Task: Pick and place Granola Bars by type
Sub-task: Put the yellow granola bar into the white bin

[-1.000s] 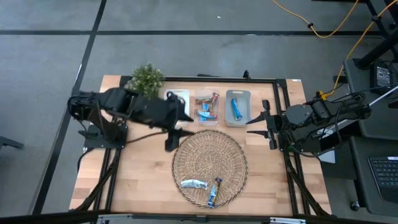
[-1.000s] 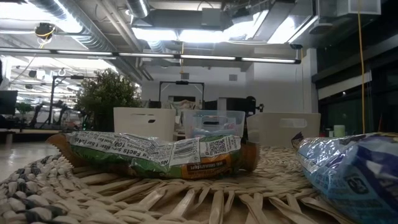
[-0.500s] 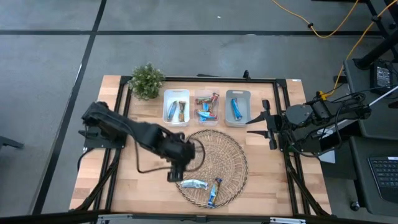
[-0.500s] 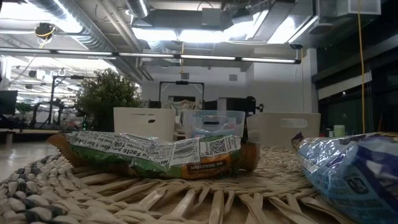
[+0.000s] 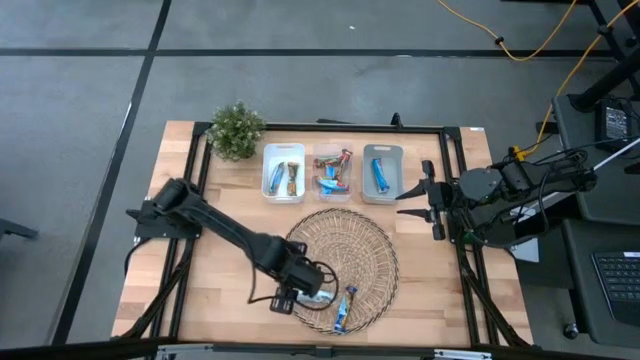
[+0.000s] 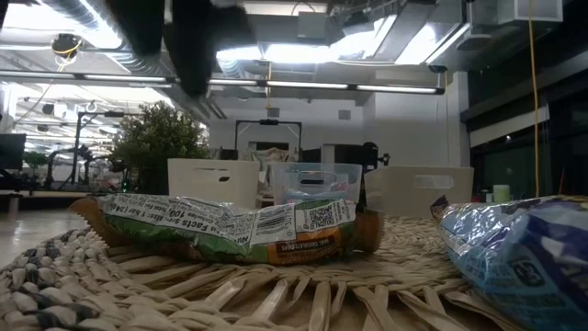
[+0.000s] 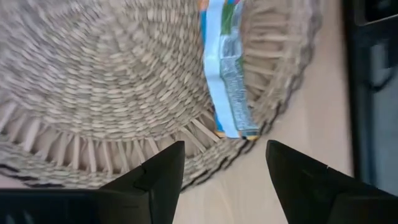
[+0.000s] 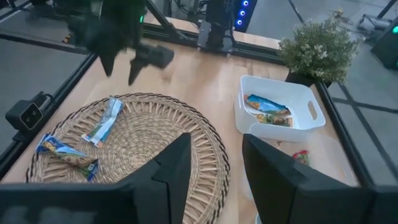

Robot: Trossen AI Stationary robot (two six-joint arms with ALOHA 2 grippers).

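Left arm (image 5: 290, 290) lower — over "Facts"-printed bar (image 5: 312, 296)

You see even, bright overhead lighting. Ceiling lights (image 6: 276, 51) glare in the low view. The left tool (image 8: 118, 46) shows motion blur.

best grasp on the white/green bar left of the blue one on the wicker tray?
Grip the white-and-green bar across its narrow width near mid-length, coming straight down. It lies flat on the wicker tray, long axis roughly left-right in the high view, apart from the blue bar. The open left gripper hovers at its left end.
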